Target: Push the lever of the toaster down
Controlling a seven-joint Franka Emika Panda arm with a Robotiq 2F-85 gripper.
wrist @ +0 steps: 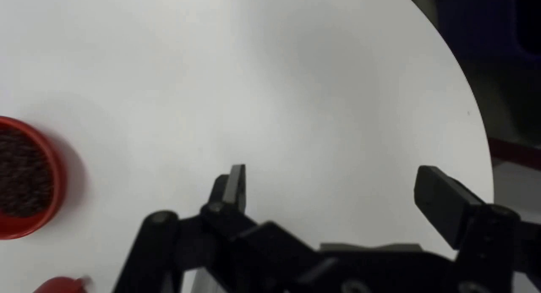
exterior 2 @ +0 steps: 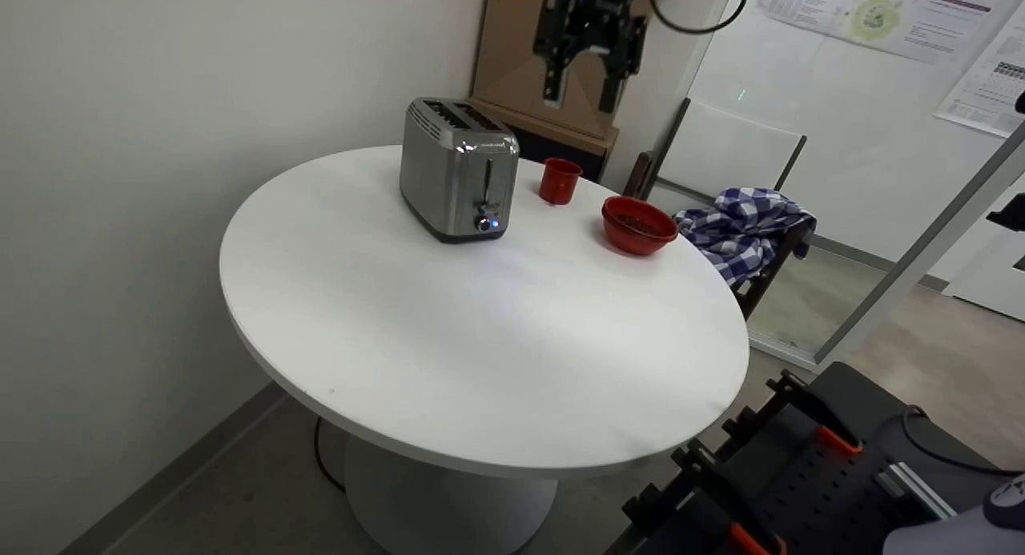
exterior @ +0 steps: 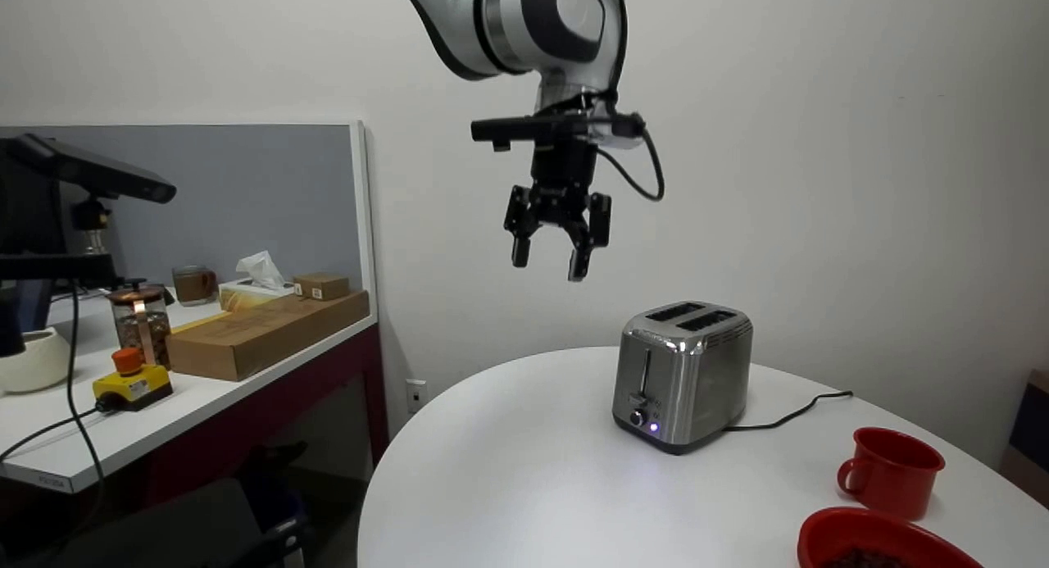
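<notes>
Clearly, 2 jaws spread wide, air between, hanging above table (exterior: pixel 508 461), well apart from toaster (exterior: pixel 683 379).

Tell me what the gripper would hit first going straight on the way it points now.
The gripper points down, so most likely the white tabletop, seen straight ahead in the wrist view. Depth is unclear, so it may pass close to the toaster.

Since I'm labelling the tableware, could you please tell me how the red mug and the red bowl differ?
The mug has a handle; the bowl shows none. The bowl is wider than the mug. The mug stands nearer the toaster than the bowl does. Both are red and stand upright on the white table.
</notes>
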